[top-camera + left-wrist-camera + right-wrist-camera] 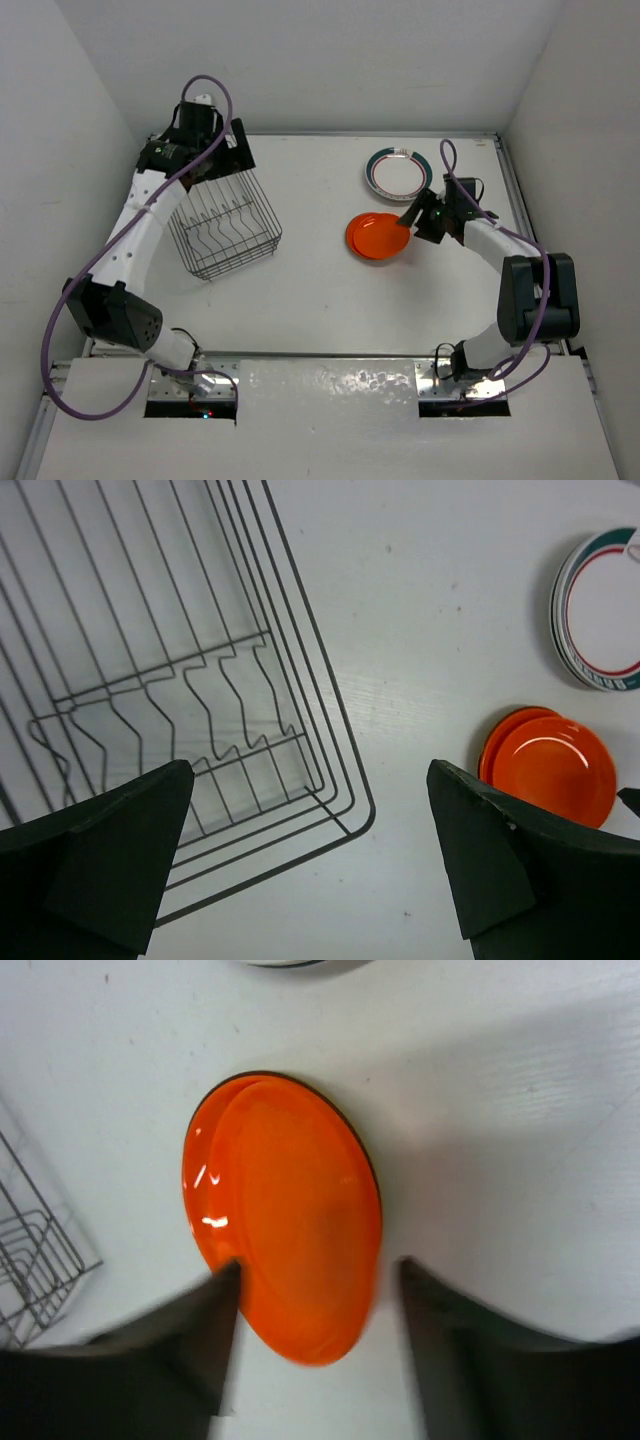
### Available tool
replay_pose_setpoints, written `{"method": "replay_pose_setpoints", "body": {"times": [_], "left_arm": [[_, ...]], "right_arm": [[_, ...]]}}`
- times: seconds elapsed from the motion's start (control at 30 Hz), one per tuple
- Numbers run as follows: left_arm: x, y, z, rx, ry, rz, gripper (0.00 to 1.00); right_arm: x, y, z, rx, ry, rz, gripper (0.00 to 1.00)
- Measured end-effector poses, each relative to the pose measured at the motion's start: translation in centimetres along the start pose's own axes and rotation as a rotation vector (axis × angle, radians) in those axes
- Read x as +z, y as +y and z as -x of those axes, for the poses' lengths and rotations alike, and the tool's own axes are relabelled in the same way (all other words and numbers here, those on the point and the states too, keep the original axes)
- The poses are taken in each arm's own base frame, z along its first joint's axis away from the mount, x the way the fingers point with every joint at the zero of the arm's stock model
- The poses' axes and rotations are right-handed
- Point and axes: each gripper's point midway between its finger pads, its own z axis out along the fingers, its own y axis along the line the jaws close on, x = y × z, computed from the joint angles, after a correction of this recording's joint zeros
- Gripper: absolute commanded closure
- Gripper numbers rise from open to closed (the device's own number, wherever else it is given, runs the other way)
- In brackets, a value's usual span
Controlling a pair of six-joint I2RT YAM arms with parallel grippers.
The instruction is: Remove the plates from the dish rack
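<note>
The black wire dish rack (225, 228) stands at the left with no plates in it; its tines show in the left wrist view (190, 690). Two orange-red plates (377, 236) lie stacked on the table, also seen in the right wrist view (290, 1210) and the left wrist view (552, 765). A stack of white plates with teal-and-pink rims (398, 172) lies behind them (600, 610). My left gripper (222, 152) hovers open over the rack's far end (310, 865). My right gripper (412, 218) is open, its jaws at the orange plates' right edge. No yellow plate shows.
White walls close in the table at the left, back and right. The rack's corner (35, 1260) shows at the left of the right wrist view. The right arm's elbow (535, 290) stands near the right wall.
</note>
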Motion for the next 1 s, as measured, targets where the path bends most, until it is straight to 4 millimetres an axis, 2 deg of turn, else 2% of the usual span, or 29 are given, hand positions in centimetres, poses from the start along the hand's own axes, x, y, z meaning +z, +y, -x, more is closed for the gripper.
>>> {"method": "replay_pose_setpoints", "body": {"times": [0.07, 0.17, 0.23, 0.33, 0.47, 0.57, 0.63, 0.73, 0.87, 1.0], "left_arm": [[-1.4, 0.4, 1.5, 0.011, -0.055, 0.023, 0.0], [-2.8, 1.0, 3.2, 0.019, -0.118, 0.058, 0.0], [-3.3, 1.8, 3.6, 0.017, -0.141, 0.1, 0.0], [-3.5, 3.4, 3.5, 0.015, -0.153, 0.177, 0.0], [-3.6, 6.1, 2.0, 0.007, -0.152, 0.297, 0.0], [-3.7, 7.8, 0.2, 0.002, -0.14, 0.36, 0.0], [-4.1, 8.9, -0.9, -0.001, -0.142, 0.393, 0.0], [-5.3, 10.0, -1.5, -0.014, -0.186, 0.422, 0.0], [-8.0, 11.3, -1.7, -0.045, -0.286, 0.435, 0.0], [-10.0, 12.1, -1.4, -0.08, -0.367, 0.444, 0.0]], "right_arm": [[0.0, 0.2, -0.2, -0.02, 0.007, 0.011, 0.01], [-0.2, 0.4, -1.0, -0.062, 0.045, 0.005, 0.01], [-0.8, 0.3, -1.3, -0.084, 0.074, -0.027, 0.01], [-2.9, 0.1, -1.2, -0.136, 0.091, -0.091, 0.01], [-7.8, 0.1, 1.0, -0.237, 0.017, -0.188, 0.01], [-13.1, 0.6, 3.4, -0.32, -0.116, -0.241, 0.01], [-17.8, 1.1, 5.3, -0.361, -0.237, -0.295, 0.01], [-22.0, 1.2, 6.6, -0.387, -0.34, -0.352, 0.01], [-26.1, -0.1, 6.0, -0.413, -0.394, -0.443, 0.01], [-28.8, -0.8, 5.1, -0.458, -0.414, -0.495, 0.01]]}}
